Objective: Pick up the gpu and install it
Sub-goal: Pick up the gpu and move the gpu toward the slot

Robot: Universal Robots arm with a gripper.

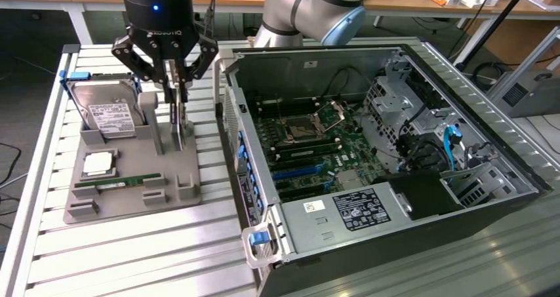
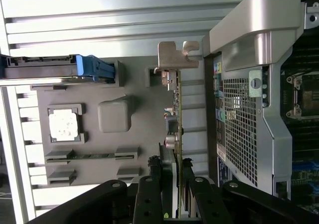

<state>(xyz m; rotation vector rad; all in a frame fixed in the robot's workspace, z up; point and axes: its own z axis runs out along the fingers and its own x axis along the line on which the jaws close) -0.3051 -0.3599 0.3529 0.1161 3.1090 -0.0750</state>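
Observation:
The gpu (image 1: 180, 123) is a thin dark card standing on edge in the grey holder tray (image 1: 131, 202), at the exterior view's left of the open computer case (image 1: 385, 198). My gripper (image 1: 175, 87) comes down from above, its two fingers pressed against the card's upper edge, one on each face. In the wrist view the gpu (image 2: 175, 114) runs away from the gripper (image 2: 173, 179), with its silvery bracket (image 2: 177, 55) at the far end. The card still sits in the holder tray (image 2: 134, 134).
On the tray sit a silver hard drive (image 1: 109, 110), a square processor chip (image 1: 98, 164) and a green memory stick (image 1: 118, 179). The case lies open beside the tray, showing its motherboard (image 1: 315, 139) and blue card slots (image 1: 293, 172). The case's perforated rear panel (image 2: 239, 124) stands close to the gpu.

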